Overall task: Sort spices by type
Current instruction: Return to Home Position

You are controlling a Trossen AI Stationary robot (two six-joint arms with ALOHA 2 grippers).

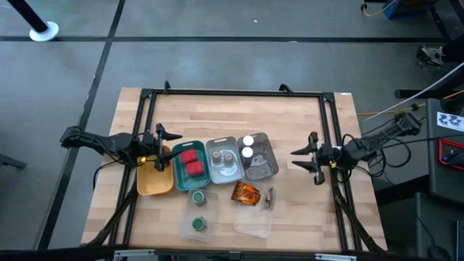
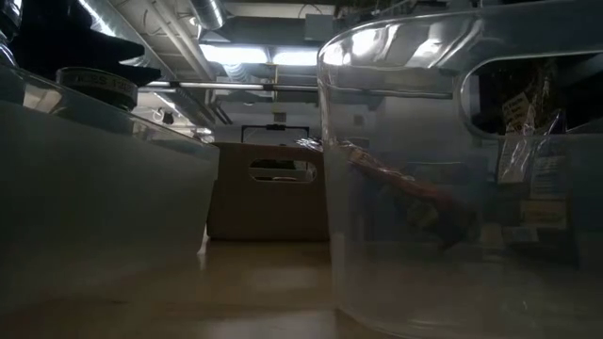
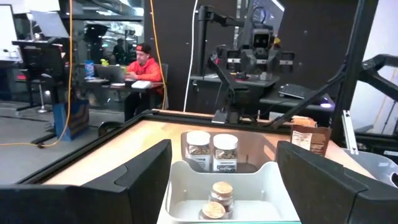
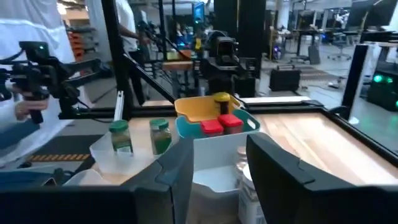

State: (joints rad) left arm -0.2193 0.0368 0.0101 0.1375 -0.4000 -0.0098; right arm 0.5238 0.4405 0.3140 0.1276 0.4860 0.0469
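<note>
Plainly, the left fingers (image 3: 146, 183) are spread wide, holding nothing and touching nothing, and they hang over one end of the yellow tray (image 1: 148, 185), where a yellow jar (image 4: 222, 102) stands under them. Just past their tips lie the red boxes (image 1: 191, 165) in the teal tray (image 1: 177, 174). Farther along the same line are the brown-capped jars (image 1: 225, 157) in the white tray (image 1: 225, 175). The right fingers (image 4: 280, 171) face them from the other side of the surface (image 1: 304, 116), less widely parted and empty. The white-capped jars (image 1: 248, 146) in the grey tray (image 1: 264, 168) are nearest their tips but apart from them. Off to the side of both pairs, between them, the green-capped jars (image 1: 198, 196) sit in a clear bin (image 1: 206, 210). An orange pouch (image 1: 246, 193) and a brown pouch (image 1: 269, 198) sit in a second clear bin (image 1: 254, 225).
</note>
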